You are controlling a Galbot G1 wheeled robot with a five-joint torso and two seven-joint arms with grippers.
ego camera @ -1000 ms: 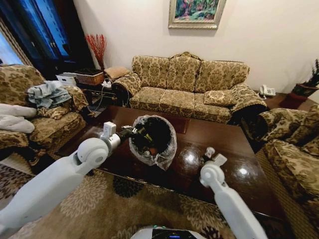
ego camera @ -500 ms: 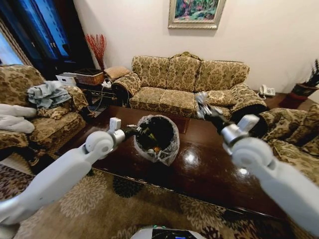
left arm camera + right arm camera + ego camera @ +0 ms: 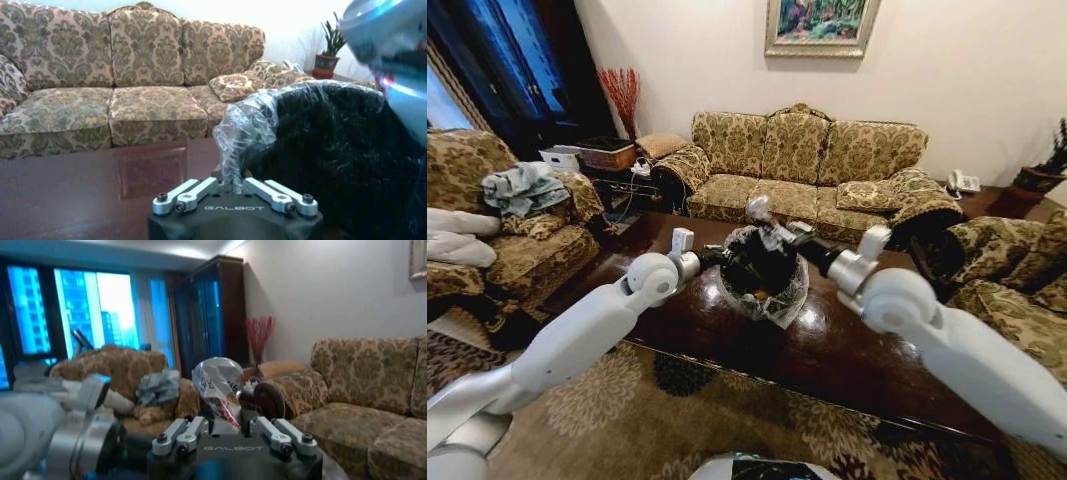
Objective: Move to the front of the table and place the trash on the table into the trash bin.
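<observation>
The trash bin (image 3: 779,298), black with a crinkly plastic liner, stands on the dark glossy table (image 3: 867,345). My left gripper (image 3: 722,257) is shut on the liner at the bin's left rim; the left wrist view shows its fingertips (image 3: 233,184) pinching the bag beside the bin (image 3: 333,150). Held just above the bin's far rim, my right gripper (image 3: 773,229) is shut on a small grey-white crumpled wrapper (image 3: 756,208), seen upright between the jaws in the right wrist view (image 3: 217,382). An orange piece of trash (image 3: 759,295) lies inside the bin.
A patterned sofa (image 3: 797,160) stands behind the table, with matching armchairs at left (image 3: 507,240) and right (image 3: 1017,300). A floral rug (image 3: 657,410) lies in front of the table's near edge. The tabletop right of the bin is bare.
My right arm swung from the right side across to above the bin, carrying the wrapper. The left arm and the bin it holds shifted slightly to the right.
</observation>
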